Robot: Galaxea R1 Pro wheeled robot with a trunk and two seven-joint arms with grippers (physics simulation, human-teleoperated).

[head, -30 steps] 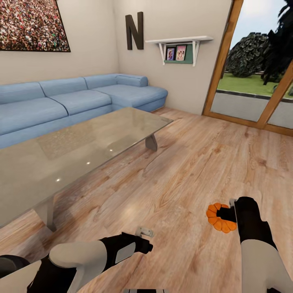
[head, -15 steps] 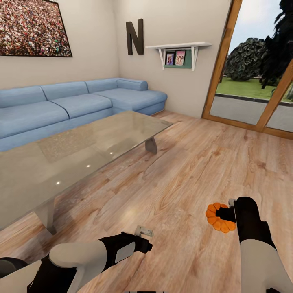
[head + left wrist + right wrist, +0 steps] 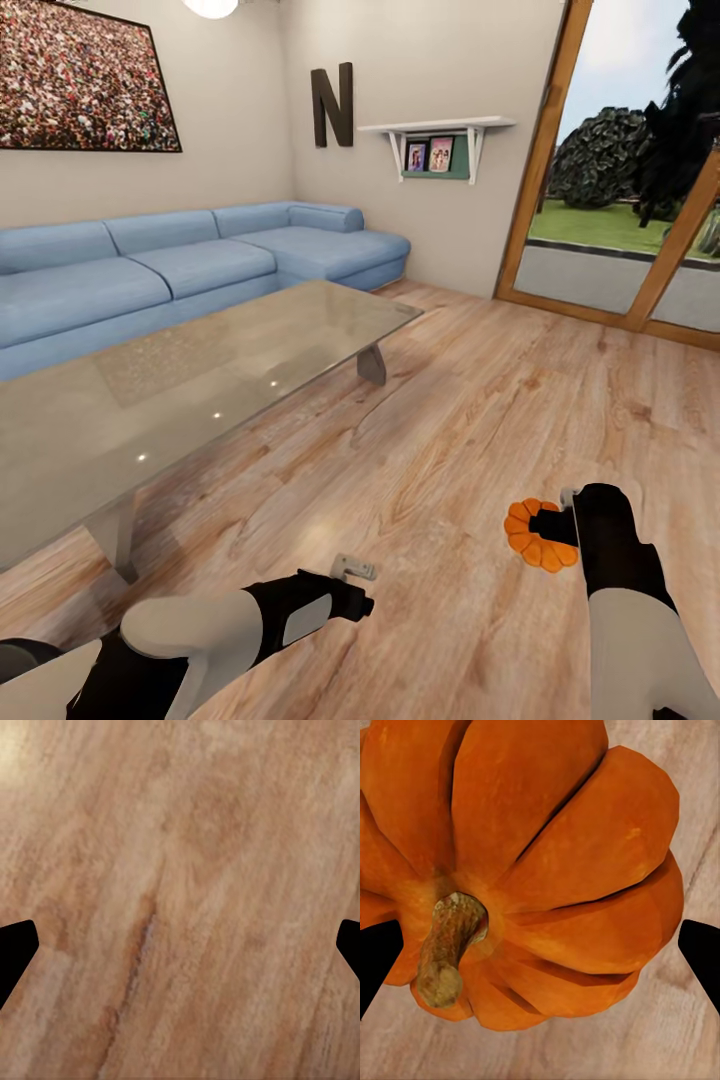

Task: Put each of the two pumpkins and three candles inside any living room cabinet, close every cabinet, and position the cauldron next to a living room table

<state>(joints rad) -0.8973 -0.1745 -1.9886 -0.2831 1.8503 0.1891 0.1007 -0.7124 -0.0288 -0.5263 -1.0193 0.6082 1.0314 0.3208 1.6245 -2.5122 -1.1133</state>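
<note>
One pumpkin [image 3: 538, 535] in play, orange, ribbed, held at the tip of the right gripper [image 3: 552, 525] above the wood floor [image 3: 470, 400], at the lower right of the head view. In the right wrist view the pumpkin [image 3: 521, 862] sits between the two dark fingertips [image 3: 701, 949], stem [image 3: 446, 949] toward the camera, floor behind it; the jaws stand wide with the pumpkin between them, gripped as far as can be seen. Left gripper [image 3: 355, 572] is low over bare floor near the bottom centre of the head view, nothing in it. In the left wrist view the fingertips [image 3: 15, 949] show at the far edges, spread wide, only floor planks [image 3: 180, 900] between them. A glass coffee table [image 3: 200, 370] stands left of centre, well apart from both grippers. Beyond it a blue corner sofa [image 3: 180, 265] runs along the wall. On the walls: a large crowd picture [image 3: 85, 80], a dark letter N [image 3: 332, 92], a white shelf [image 3: 440, 128] with small photos. Wood-framed glass door [image 3: 640, 170] on the right, with lawn and dark bushes outside.
</note>
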